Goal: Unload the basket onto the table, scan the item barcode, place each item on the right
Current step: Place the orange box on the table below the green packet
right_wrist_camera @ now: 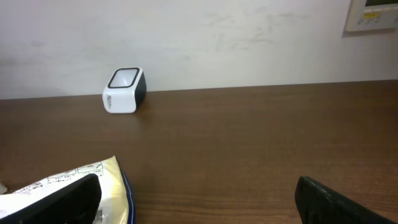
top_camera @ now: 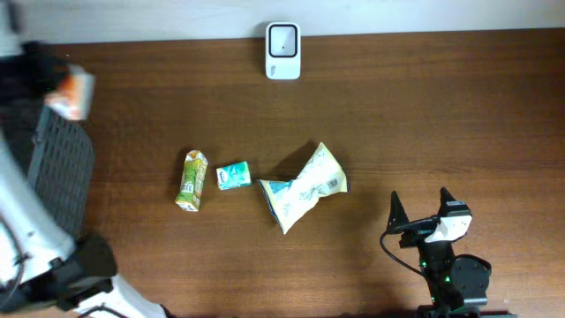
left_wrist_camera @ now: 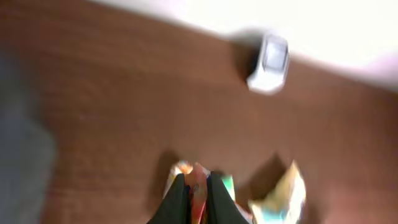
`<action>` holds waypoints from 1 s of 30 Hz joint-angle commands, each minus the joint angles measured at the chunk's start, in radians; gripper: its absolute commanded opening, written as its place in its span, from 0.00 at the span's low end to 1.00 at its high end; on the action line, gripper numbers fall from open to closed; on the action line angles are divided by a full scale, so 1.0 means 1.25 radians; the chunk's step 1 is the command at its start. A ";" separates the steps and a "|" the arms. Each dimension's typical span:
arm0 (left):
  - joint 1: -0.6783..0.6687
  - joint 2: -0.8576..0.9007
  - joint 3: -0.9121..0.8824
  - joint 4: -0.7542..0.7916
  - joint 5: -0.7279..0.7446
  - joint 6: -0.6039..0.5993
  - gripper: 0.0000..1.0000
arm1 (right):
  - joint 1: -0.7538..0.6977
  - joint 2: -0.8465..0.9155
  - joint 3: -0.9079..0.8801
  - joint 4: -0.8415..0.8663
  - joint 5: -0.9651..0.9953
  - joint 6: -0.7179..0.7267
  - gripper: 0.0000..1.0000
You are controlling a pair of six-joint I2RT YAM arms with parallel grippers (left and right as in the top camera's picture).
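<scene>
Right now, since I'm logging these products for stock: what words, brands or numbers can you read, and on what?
No text reads clearly.
White box-shaped barcode scanner: side lettering, too small.
Crinkled yellow and white plastic snack bag: printed lines, too small.
Green cardboard drink carton: print blurred.
Small teal packet: print blurred.

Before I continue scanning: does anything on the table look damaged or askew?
The snack bag, right of the small teal pack, lies crumpled and folded over itself. Nothing looks spilled; the scanner stands upright.
</scene>
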 commanded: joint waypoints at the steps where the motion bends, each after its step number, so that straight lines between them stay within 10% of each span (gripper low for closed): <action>1: -0.165 0.049 -0.092 -0.002 -0.095 0.100 0.00 | 0.000 -0.005 -0.006 0.000 -0.008 -0.003 0.99; 10: -0.411 0.171 -0.299 0.085 -0.244 0.385 0.00 | 0.000 -0.005 -0.006 0.000 -0.008 -0.003 0.99; 17: -0.467 0.219 -0.344 0.020 -0.226 0.387 0.07 | 0.000 -0.005 -0.006 0.000 -0.008 -0.003 0.99; 21: -0.497 0.219 -0.347 -0.015 -0.159 0.386 0.23 | 0.000 -0.005 -0.006 0.000 -0.008 -0.003 0.99; 27: -0.551 0.219 -0.347 0.020 -0.179 0.386 0.90 | 0.000 -0.005 -0.006 0.000 -0.008 -0.003 0.99; 30: -0.554 0.219 -0.344 0.052 -0.186 0.367 0.99 | 0.000 -0.005 -0.006 0.000 -0.008 -0.003 0.99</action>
